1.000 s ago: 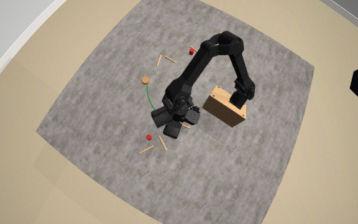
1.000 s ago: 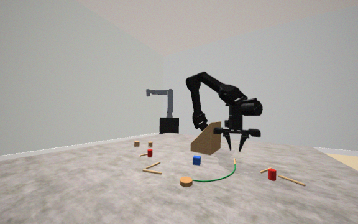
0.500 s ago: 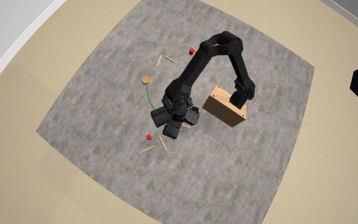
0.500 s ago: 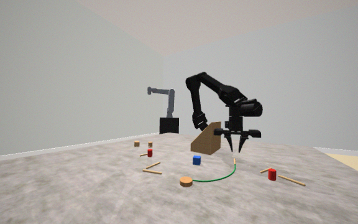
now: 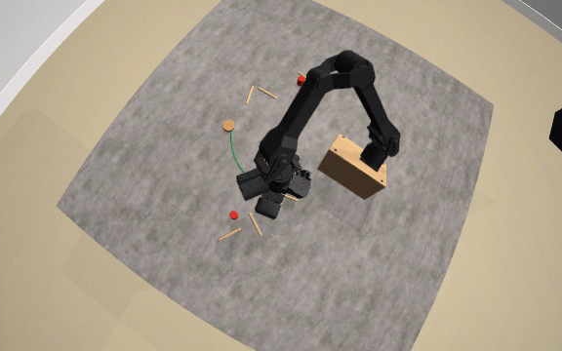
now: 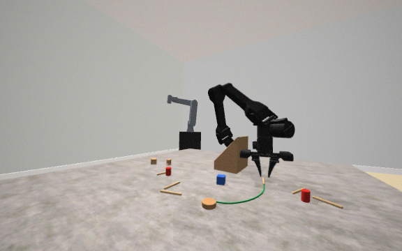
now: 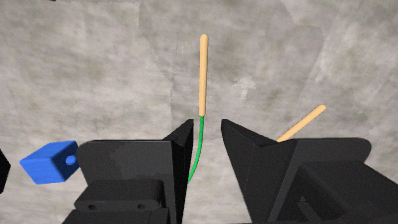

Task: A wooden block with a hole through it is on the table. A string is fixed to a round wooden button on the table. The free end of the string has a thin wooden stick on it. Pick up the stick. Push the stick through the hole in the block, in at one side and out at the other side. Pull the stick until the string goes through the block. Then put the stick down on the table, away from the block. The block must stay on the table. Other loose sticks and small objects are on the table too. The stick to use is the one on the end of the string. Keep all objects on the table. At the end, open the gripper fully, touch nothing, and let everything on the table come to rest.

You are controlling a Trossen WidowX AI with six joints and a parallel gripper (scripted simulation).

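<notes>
The thin wooden stick lies on the table, joined at one end to the green string. The string curves to the round wooden button. My gripper points down above the table, partly open and empty. In the wrist view the stick's string end shows just beyond the gap between the fingertips. A blue block with a small round hole mark stands left of the fingers; the arm hides it in the top view.
A large wooden wedge stands under the arm's base. Small wooden cubes stand at the back left. Red cylinders and several loose sticks lie around; one loose stick shows beside the right finger.
</notes>
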